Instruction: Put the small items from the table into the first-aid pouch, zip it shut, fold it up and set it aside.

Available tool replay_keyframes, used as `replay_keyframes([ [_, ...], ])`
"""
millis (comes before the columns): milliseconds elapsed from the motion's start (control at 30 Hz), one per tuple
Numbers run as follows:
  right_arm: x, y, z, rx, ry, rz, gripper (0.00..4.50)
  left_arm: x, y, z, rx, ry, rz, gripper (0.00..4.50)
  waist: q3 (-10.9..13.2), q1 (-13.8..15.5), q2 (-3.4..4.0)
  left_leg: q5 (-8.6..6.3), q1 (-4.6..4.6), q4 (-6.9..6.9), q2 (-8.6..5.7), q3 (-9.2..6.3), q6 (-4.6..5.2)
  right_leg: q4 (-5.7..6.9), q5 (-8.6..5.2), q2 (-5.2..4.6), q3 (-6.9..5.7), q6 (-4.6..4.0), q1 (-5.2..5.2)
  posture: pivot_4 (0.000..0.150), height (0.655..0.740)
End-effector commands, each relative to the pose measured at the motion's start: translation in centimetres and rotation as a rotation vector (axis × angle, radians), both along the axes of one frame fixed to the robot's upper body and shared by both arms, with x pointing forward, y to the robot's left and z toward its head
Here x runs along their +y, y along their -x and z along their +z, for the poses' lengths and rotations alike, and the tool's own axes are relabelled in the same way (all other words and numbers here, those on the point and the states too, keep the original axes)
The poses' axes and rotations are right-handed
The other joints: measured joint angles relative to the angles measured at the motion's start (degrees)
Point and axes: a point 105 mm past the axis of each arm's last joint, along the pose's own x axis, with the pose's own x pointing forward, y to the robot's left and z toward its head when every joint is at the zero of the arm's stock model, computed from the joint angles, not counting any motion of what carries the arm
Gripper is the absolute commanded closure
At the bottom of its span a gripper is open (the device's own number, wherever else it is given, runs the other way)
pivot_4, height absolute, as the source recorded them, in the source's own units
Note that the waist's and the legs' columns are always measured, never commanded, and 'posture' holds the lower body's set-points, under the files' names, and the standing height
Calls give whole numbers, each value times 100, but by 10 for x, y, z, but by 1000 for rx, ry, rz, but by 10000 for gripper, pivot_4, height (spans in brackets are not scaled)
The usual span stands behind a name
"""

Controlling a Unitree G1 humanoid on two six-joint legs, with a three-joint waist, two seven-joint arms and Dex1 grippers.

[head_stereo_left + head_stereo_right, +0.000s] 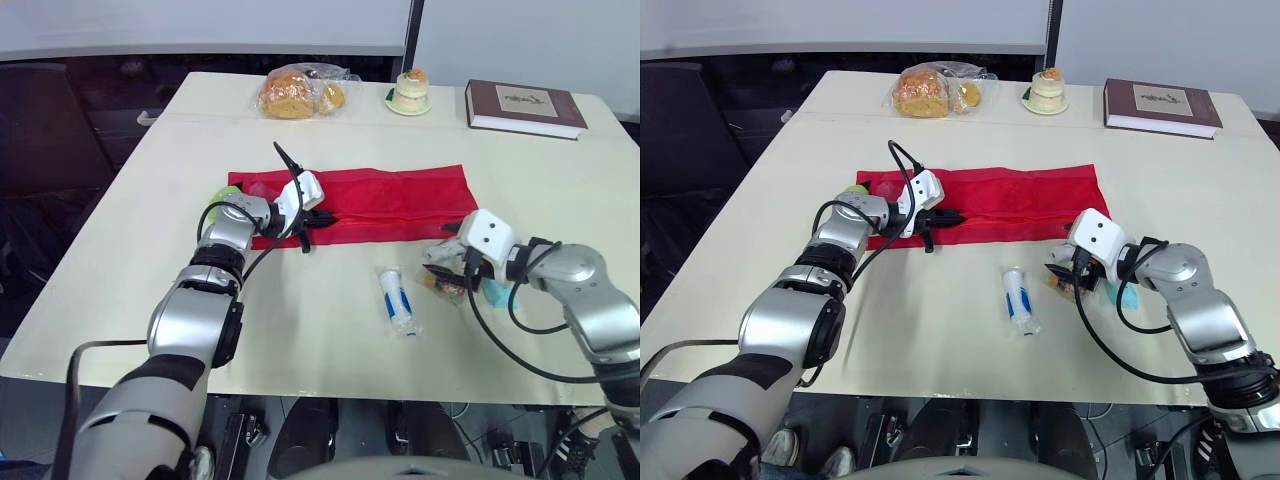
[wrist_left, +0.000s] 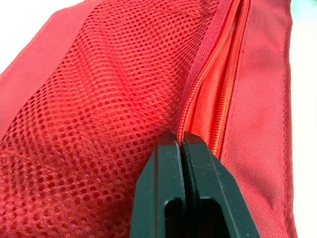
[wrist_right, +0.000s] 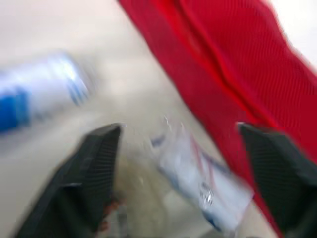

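So the left gripper [image 2: 181, 143] has fingers pressed together on the pouch [image 1: 400, 190] zipper [image 2: 218, 99], right gripper [image 3: 177, 131] fingers spread over a packet [image 3: 198, 178] beside it.

Red mesh pouch [image 1: 400, 200]; seemingly blue-white tube [image 1: 398, 300]

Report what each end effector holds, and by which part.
Left end effector: shut at the zipper edge of the pouch; a pinch cannot be confirmed. Right end effector: open around a clear packet, holding nothing.

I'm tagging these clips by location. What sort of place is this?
Probably an office or meeting room: a large pale table, a hardcover book at its far edge, and bagged bread and a small cake, like snacks left out.
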Motion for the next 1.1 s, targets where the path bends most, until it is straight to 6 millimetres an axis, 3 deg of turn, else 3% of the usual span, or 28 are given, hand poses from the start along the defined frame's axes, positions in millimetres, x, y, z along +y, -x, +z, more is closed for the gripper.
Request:
replay_keyframes([
  [33,-7,20,32,-38,-52,39,186,-4,-2,11,-40,14,-17,45000,0,9,0,0,0,0,0,-1,0,0,0,0,0,0,0,1500,7289],
  [200,-24,54,65,-53,-228,137,186,-6,-1,10,-37,12,-23,45000,0,5,0,-1,1,0,0,-6,1,-3,0,-2,-3,0,5,1500,7289],
  [400,-59,90,80,67,-283,209,186,-9,-2,12,-39,10,-32,45000,0,3,0,-2,3,0,1,-10,3,-10,0,-3,-6,0,13,1500,7289],
  [533,-83,102,95,99,-288,166,186,-12,-3,14,-47,10,-38,45000,0,4,-2,-3,8,0,3,-10,4,-9,0,-4,-6,0,16,1500,7289],
  [633,-87,108,101,113,-297,152,186,-12,-3,14,-47,9,-40,45000,0,6,-2,-3,7,0,4,-11,4,-9,0,-4,-6,0,16,1500,7289],
  [800,-73,112,90,127,-279,139,186,-15,-2,13,-45,12,-43,45000,0,5,-2,-3,7,0,5,-11,4,-8,0,-5,-5,0,15,1500,7289],
  [900,-59,108,66,179,-202,70,186,-17,-3,13,-46,13,-44,45000,0,7,-2,-3,6,0,6,-12,4,-8,0,-5,-6,0,15,1500,7289],
  [1100,-6,102,34,164,-291,40,186,-18,-3,13,-50,13,-46,45000,-3,3,-12,-2,5,1,4,-13,3,-7,0,-7,-6,0,14,1500,7289],
])
